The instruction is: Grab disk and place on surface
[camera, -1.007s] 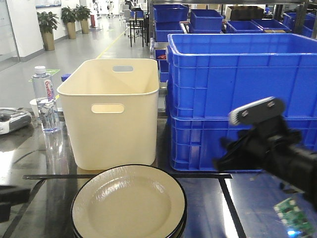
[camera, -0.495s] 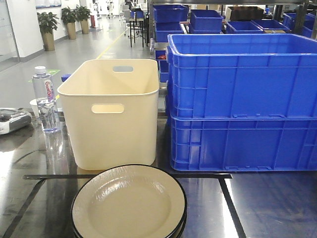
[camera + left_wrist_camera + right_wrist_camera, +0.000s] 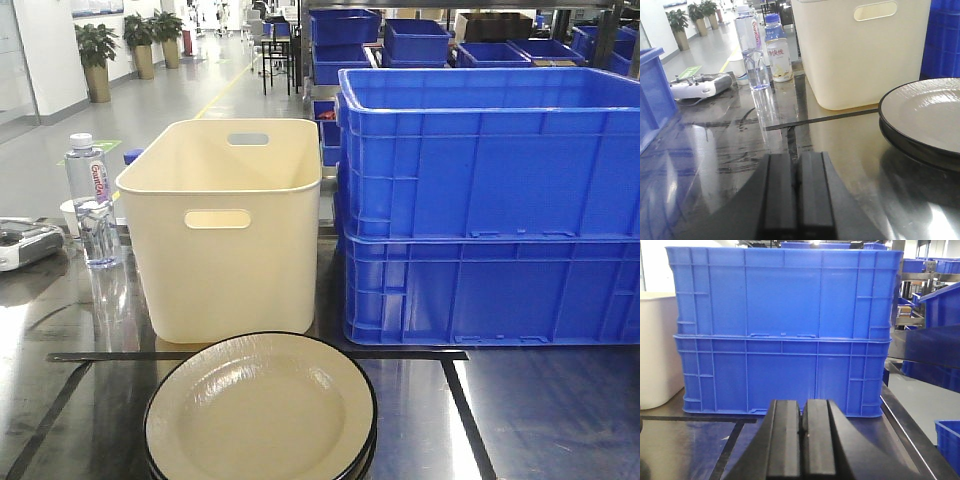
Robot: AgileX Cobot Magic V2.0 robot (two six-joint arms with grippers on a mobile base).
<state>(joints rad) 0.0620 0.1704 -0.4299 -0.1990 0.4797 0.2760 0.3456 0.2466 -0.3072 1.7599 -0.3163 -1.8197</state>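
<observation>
Fingers (image 3: 797,195) pressed together, short of the disk (image 3: 927,117) rim

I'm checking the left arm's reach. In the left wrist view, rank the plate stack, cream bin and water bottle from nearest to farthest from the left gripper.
1. Plate stack, right of the left gripper.
2. Cream bin, behind the plates.
3. Water bottle, back left; close to the bin's distance, so uncertain.

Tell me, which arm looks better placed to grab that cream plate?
Probably the left. The left tool, shut and empty, has the cream plate close by on its right side. The right tool, also shut, faces the stacked blue crates with no plate in its view.
</observation>
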